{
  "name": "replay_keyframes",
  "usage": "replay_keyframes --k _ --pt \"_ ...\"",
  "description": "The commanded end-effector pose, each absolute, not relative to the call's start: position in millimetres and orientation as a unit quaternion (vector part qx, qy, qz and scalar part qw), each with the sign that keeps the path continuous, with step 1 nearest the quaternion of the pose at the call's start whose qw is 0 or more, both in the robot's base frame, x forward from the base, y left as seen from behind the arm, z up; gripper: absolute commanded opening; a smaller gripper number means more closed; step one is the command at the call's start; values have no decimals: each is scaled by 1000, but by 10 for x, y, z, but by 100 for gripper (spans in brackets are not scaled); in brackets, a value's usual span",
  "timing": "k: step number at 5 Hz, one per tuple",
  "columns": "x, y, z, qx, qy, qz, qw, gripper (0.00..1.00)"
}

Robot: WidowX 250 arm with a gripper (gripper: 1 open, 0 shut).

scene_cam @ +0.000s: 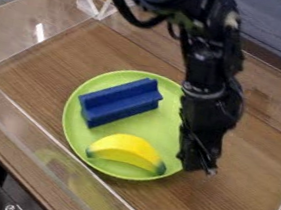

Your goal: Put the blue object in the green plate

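Observation:
The blue object, a dark blue long block with a raised ridge, lies inside the green plate, in its upper left half. A yellow banana rests in the plate's front part. My gripper hangs at the plate's right rim, fingers pointing down and pressed together, shut on nothing. It stands well to the right of the blue object and just right of the banana's tip.
The plate sits on a wooden tabletop enclosed by clear acrylic walls. The black arm reaches in from the top centre, above the plate's right side.

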State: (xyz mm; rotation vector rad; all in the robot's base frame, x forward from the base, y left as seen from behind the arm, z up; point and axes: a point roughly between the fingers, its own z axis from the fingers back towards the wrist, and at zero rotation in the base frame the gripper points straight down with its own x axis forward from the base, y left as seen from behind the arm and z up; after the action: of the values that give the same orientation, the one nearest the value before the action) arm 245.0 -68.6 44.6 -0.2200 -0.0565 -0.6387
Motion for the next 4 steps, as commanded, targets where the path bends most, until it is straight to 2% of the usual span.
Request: replay_keyframes --k 1,3,4 --pt "2529 -435 648 -97 -57 -297 948 0" --pt "2546 142 746 -79 -73 -259 960 0" --pt "2564 190 722 -76 -73 -257 961 0"
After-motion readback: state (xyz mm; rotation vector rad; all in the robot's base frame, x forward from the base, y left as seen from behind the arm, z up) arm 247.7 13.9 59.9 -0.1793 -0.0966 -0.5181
